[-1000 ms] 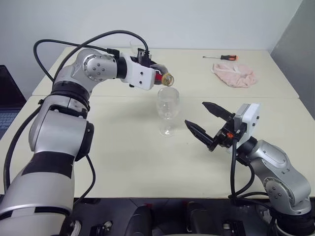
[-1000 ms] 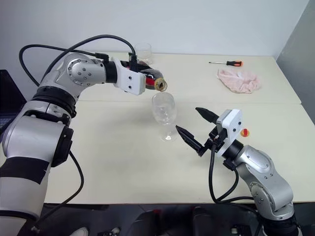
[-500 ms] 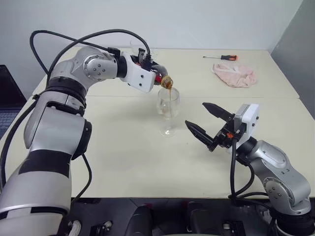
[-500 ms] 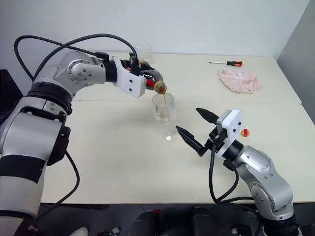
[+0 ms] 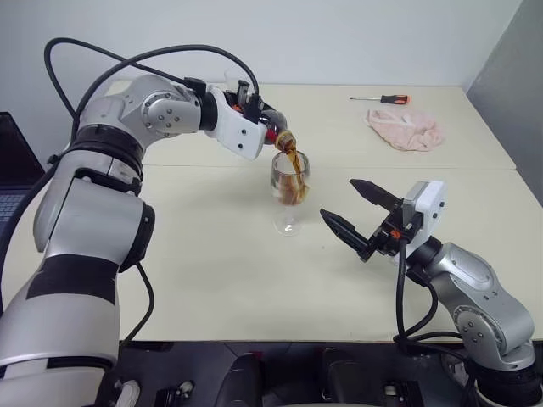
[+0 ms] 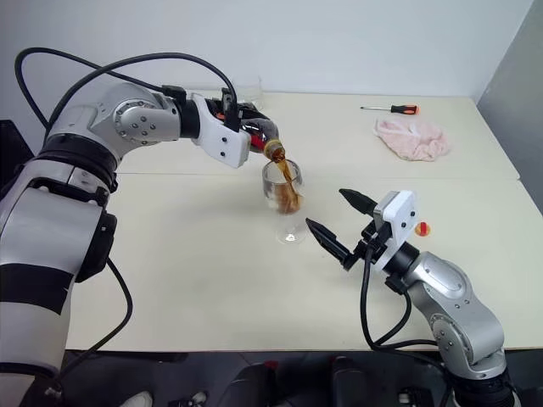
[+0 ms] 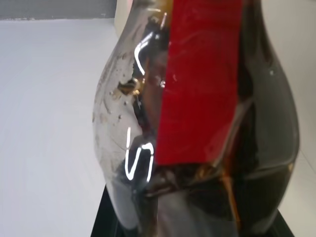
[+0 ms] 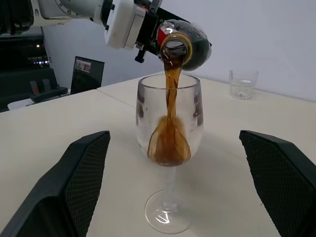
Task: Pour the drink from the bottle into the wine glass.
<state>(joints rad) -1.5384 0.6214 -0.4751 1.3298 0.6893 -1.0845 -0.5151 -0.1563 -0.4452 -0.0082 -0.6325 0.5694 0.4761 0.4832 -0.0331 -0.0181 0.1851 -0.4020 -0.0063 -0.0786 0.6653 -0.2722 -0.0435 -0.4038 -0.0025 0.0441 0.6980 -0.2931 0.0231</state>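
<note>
Since a second ago we see small squat clear plastic bottle (image 8: 185, 44) tipped further; dark brown drink (image 8: 169, 145) now streams into clear stemmed wine glass (image 5: 289, 188) mid-table. Left gripper (image 5: 263, 125) clamped on bottle. Right gripper (image 5: 348, 210) beside glass, jaws apart, empty.

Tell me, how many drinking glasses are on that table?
2. The wine glass stands mid-table under the tilted bottle, catching the drink. A short tumbler sits further back, near the wall. Others may be hidden behind the arm.
</note>
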